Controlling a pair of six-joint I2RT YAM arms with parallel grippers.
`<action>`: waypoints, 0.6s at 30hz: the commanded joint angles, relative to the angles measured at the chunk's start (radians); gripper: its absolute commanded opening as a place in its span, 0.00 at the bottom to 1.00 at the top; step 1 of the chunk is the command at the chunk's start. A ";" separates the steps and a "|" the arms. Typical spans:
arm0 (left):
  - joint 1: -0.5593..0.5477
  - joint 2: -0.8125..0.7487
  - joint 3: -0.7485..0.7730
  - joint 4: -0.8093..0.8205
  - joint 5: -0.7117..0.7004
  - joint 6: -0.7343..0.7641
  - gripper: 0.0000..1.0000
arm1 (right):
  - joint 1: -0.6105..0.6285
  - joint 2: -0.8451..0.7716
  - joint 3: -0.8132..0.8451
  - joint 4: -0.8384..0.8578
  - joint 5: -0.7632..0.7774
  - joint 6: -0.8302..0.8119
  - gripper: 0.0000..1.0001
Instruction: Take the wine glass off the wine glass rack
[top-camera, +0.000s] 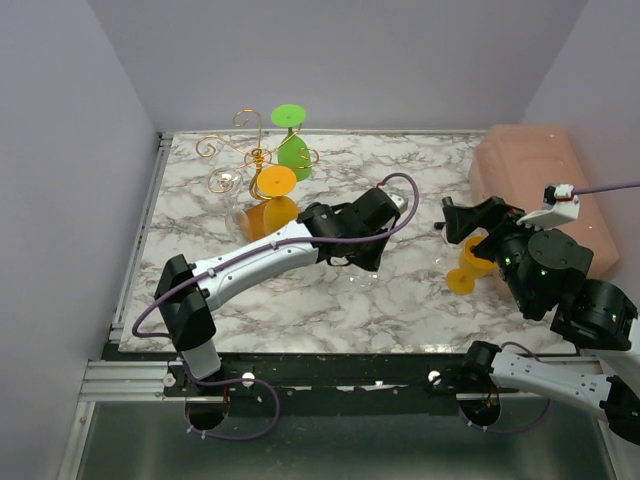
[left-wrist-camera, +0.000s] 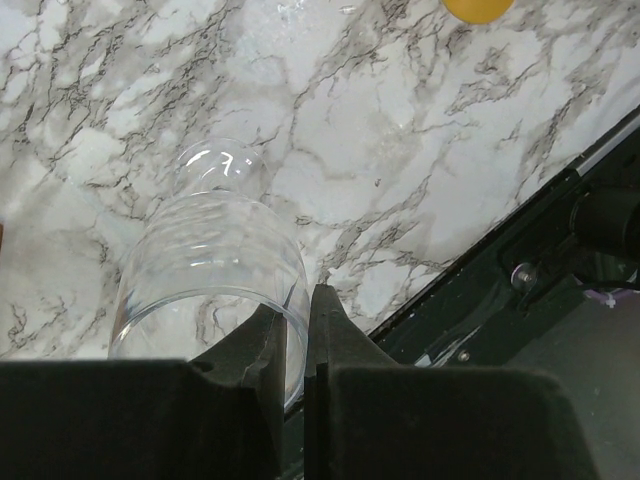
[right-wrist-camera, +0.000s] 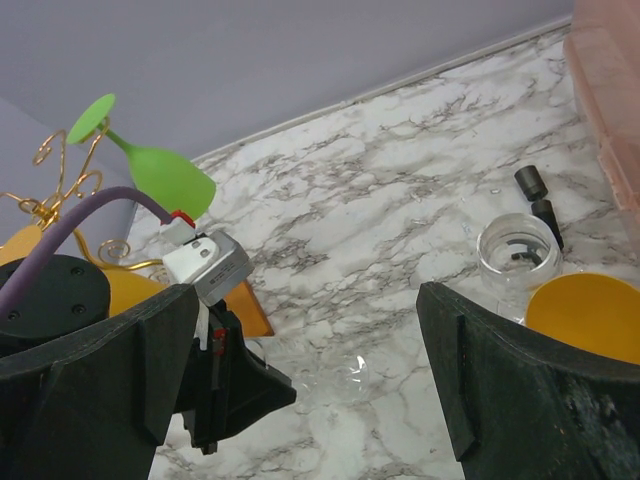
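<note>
- Pale grey walls close in a white marble counter (top-camera: 420, 180) veined in grey, with a pink tub (top-camera: 530, 165) at its far right corner.
- Judging by how things lie, the main step looks done. A clear wine glass (left-wrist-camera: 210, 270) is off the gold wire rack (top-camera: 245, 135) and sits low over the middle of the counter.
- The left claw (left-wrist-camera: 300, 315) is clenched on that glass. Its two fingers pinch the rim of the bowl between them, one inside the rim and one outside.
- The bowl reaches away from the left claw, and the round foot is at the far end, beyond the fingertips. The glass is close to upright, foot down. I cannot tell whether it rests on the marble or hangs just above it.
- The rack stands well away from the left claw, behind it at the far left corner. A green glass (top-camera: 293, 150) and an orange glass (top-camera: 268, 212) hang upside down from the rack's curled arms.
- What seems left is small: settle the clear glass on the counter and let go. Pinching thin glass by the rim is a fragile hold, so a gentle release would be wise.
- The right claw (right-wrist-camera: 305, 330) is spread wide and holds nothing. It hovers off to the right of the left claw.
- A second orange glass (top-camera: 463, 272) stands on the counter just below the right claw's fingers, not between them.
</note>
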 joint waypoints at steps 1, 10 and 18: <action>-0.011 0.019 -0.028 0.037 -0.002 0.020 0.00 | 0.004 -0.008 -0.020 -0.023 0.033 -0.005 1.00; -0.018 0.022 -0.083 0.085 0.048 0.036 0.22 | 0.004 -0.014 -0.027 -0.023 0.022 0.005 1.00; -0.024 -0.029 -0.122 0.130 0.045 0.045 0.65 | 0.005 -0.005 -0.023 -0.025 0.011 0.011 1.00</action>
